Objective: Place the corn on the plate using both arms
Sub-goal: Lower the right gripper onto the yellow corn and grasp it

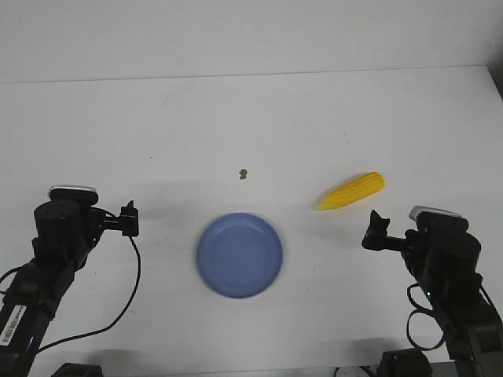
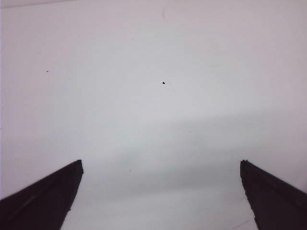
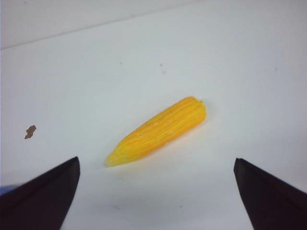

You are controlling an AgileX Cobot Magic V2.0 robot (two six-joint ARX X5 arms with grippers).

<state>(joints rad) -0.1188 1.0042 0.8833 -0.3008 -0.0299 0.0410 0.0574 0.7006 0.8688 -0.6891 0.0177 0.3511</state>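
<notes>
While both arms are sitting low at the near edge of the white table [image 1: 259, 118], the right gripper [image 1: 380, 229] is hovering with its jaws spread wide and nothing between them; in the right wrist view its two dark fingers [image 3: 43, 196] are standing far apart at the corners. Just ahead of that pincer, and slightly toward the middle of the table, the corn [image 1: 351, 191] is lying flat on the bare surface, clear of the fingertips. Its pointed tip is facing back toward the pincer's inner side, its blunt end angling away. Off to the inner side of the right gripper, near but apart from the corn, the plate [image 1: 239, 255] is resting with nothing on it. Beyond the plate, a small brown speck [image 1: 244, 173] is lying. Across the plate, the left gripper [image 1: 128, 217] is also gaping wide over bare table, well apart from the corn.
</notes>
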